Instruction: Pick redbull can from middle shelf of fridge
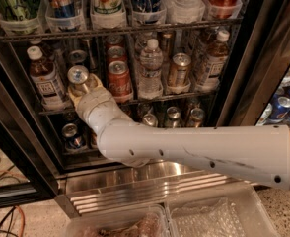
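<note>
Fridge [237, 78], door open, seen from in front and a little above. Black frame posts stand left and right of the opening; ribbed steel base [135, 184] below.

Middle shelf [157, 100]: front wire rail runs the full width, rising slightly to the right. The upper rack [135, 29] with its big bottles hangs close over the middle row, so there is little headroom above the bottle caps. The only free way out is forward, over the front rail.

Row, left to right:
- white-capped brown bottle [44, 80], just beside the target's left
- redbull can [78, 75], left part of the shelf, at its front edge, silver top facing the camera
- red cola can [119, 81], near on its right, with a narrow gap between
- water bottle [150, 69]
- gold can [178, 70]
- second brown bottle [212, 59], against the right post

Pincer [84, 88] is at the can, reaching in from below and to the right. Its cream pads [96, 82] sit on either side of the can body, closed on it; the can's top shows above them. White arm [199, 149] crosses the lower rack of small cans [74, 135] and hides part of it.

Clear plastic trays [211, 216] lie along the bottom edge of the view, under the arm.
</note>
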You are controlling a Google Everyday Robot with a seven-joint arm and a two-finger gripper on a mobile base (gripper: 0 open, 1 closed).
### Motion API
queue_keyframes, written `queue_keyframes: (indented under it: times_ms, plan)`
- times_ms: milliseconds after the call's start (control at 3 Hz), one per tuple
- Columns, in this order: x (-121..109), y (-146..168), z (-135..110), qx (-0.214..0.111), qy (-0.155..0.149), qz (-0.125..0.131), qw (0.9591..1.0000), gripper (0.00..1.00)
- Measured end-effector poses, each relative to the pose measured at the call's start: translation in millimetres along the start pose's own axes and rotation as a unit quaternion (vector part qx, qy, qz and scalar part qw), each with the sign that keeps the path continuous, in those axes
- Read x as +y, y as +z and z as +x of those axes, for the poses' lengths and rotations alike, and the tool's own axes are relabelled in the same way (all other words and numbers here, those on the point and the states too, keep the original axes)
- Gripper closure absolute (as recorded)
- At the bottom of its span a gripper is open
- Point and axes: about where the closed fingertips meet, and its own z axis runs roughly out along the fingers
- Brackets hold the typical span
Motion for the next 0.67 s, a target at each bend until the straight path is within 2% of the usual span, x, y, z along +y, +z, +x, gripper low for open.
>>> queue_keyframes:
  times_ms: [667]
  plan:
    - [10.6,-6.8,-7.4,-0.004,-0.007,-0.018,0.9998,1.0]
